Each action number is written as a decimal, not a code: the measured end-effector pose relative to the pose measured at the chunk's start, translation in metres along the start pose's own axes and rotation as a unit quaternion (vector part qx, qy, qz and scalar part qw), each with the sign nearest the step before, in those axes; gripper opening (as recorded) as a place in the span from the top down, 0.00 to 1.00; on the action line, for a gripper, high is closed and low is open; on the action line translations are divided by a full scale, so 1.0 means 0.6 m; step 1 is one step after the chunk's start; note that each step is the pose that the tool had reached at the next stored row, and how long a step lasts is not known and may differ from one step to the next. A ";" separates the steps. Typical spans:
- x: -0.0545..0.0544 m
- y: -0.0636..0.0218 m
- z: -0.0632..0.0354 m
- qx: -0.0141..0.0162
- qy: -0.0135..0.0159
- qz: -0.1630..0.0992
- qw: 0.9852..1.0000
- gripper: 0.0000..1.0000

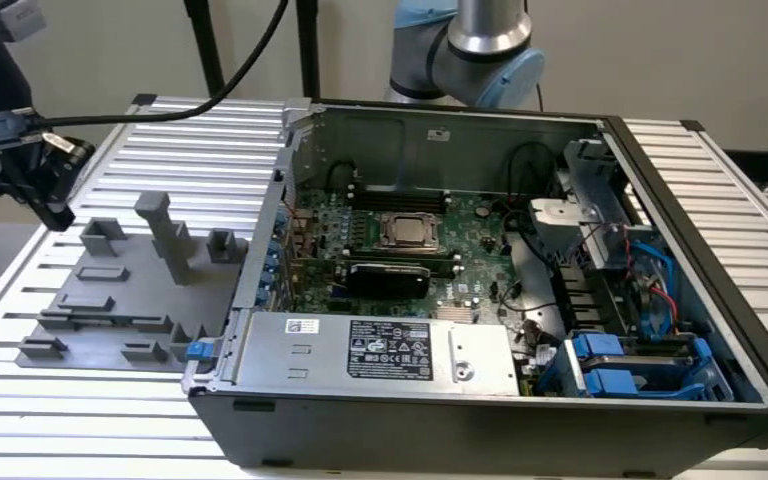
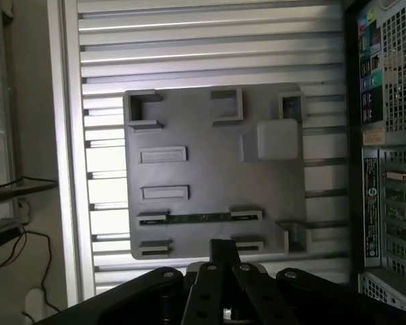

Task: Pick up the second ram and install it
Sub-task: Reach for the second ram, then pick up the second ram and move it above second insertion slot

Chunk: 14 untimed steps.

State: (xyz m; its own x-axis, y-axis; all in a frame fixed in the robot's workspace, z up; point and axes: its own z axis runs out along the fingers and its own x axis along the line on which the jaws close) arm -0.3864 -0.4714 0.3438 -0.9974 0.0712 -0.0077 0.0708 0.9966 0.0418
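Note:
The second ram (image 2: pixel 199 218), a thin green stick, lies in the slots of two low blocks on the grey holder plate (image 2: pixel 203 176). My gripper (image 2: pixel 224 252) hovers above the plate's edge nearest that stick, fingers together with nothing between them. In the exterior view the gripper (image 1: pixel 53 205) hangs at the exterior view's left, above the holder plate (image 1: pixel 111 300), well apart from the open computer case (image 1: pixel 357 420). Inside the case the motherboard shows its silver processor socket (image 1: pixel 408 232).
The holder plate carries several grey blocks and a tall post (image 1: pixel 157 235). The case's perforated rear wall (image 2: pixel 392 135) stands beside the plate. A black cable (image 1: pixel 157 110) runs from the wrist across the slatted metal table (image 1: pixel 37 400). The power supply (image 1: pixel 371 350) fills part of the case's near side in the exterior view.

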 end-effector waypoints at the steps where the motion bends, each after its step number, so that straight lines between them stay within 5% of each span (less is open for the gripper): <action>1: 0.000 0.000 0.000 0.000 0.000 0.000 1.000 1.00; 14: 0.000 0.000 0.000 0.000 0.000 0.000 1.000 1.00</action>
State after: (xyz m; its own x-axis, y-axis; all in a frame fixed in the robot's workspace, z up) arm -0.3865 -0.4715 0.3437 -0.9974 0.0711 -0.0074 0.0707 0.9966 0.0416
